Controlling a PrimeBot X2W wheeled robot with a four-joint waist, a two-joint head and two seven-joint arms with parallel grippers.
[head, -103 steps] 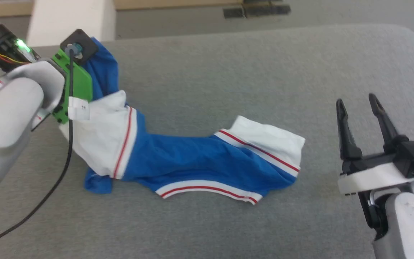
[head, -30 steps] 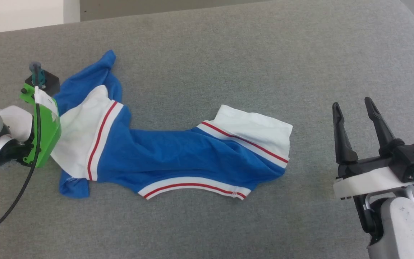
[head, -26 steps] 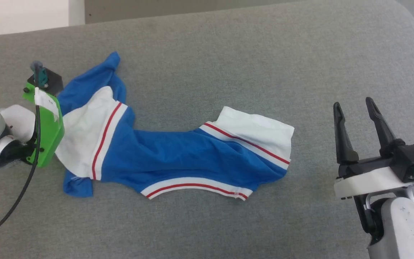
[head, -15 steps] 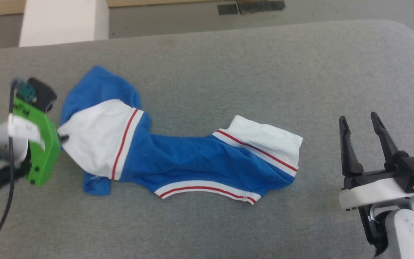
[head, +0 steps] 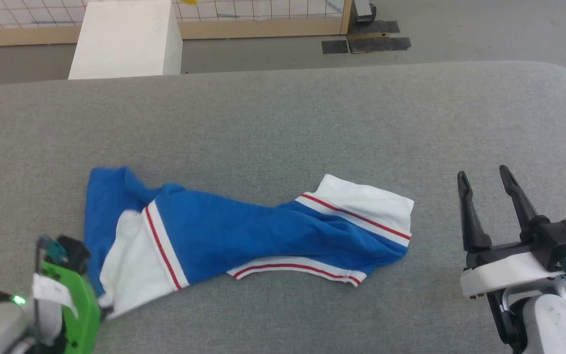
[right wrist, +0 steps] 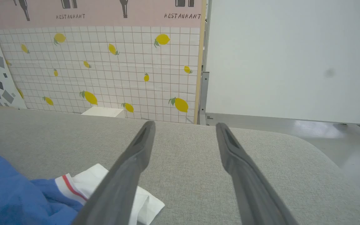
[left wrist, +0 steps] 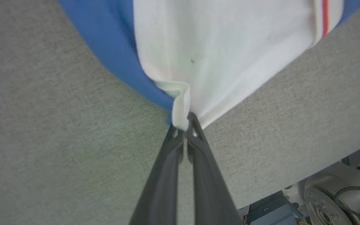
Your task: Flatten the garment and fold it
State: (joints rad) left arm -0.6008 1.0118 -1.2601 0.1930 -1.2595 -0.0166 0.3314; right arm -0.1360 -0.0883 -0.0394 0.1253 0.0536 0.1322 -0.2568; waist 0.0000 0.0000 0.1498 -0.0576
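The garment (head: 243,236), a royal blue jersey with white sleeves and red-striped white trim, lies crumpled in a long band across the grey padded table (head: 283,113). Its number and lettering are hidden. My left gripper (head: 105,309) sits at the near left behind its green mount and is shut on the corner of the garment's left white sleeve. In the left wrist view that gripper (left wrist: 183,123) pinches a fold of the white sleeve (left wrist: 223,47). My right gripper (head: 482,176) stands open to the right of the garment, apart from it. In the right wrist view that gripper (right wrist: 184,125) holds nothing, and the garment (right wrist: 11,193) lies to its lower left.
A white box (head: 126,39) stands on the floor beyond the table's far edge. The table's corner curves away at the far right (head: 558,78). Behind it are a tiled wall with lemons (right wrist: 105,68) and a white panel (right wrist: 292,56).
My left gripper has drawn the white sleeve toward the table's near edge, so the garment's left end now bends toward me. The head camera has tilted up. The right gripper stays open.
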